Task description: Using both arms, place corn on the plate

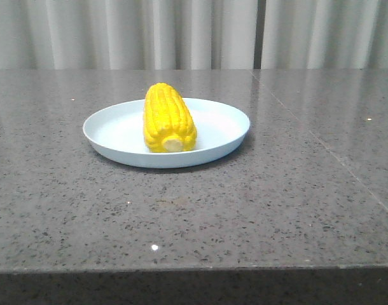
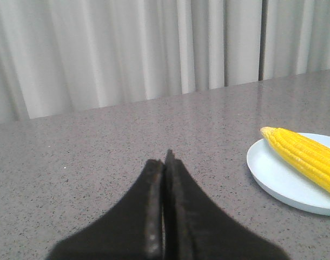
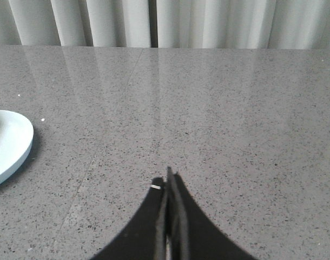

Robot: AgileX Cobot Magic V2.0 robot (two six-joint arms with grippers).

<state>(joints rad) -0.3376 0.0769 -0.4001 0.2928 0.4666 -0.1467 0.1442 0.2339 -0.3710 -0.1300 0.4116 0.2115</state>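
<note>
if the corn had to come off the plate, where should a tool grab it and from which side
Grip the corn across its thick middle, coming from above with fingers on its left and right flanks. It lies flat on the plate, stub end toward the camera and tip pointing away, so the long sides are exposed, while the plate's low rim probably hinders a low side approach.

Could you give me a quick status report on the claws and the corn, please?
Left claw shut, empty. Right claw shut, empty, off the plate's side. Corn lying on the plate, stub end toward the camera. Nothing in the way.
</note>
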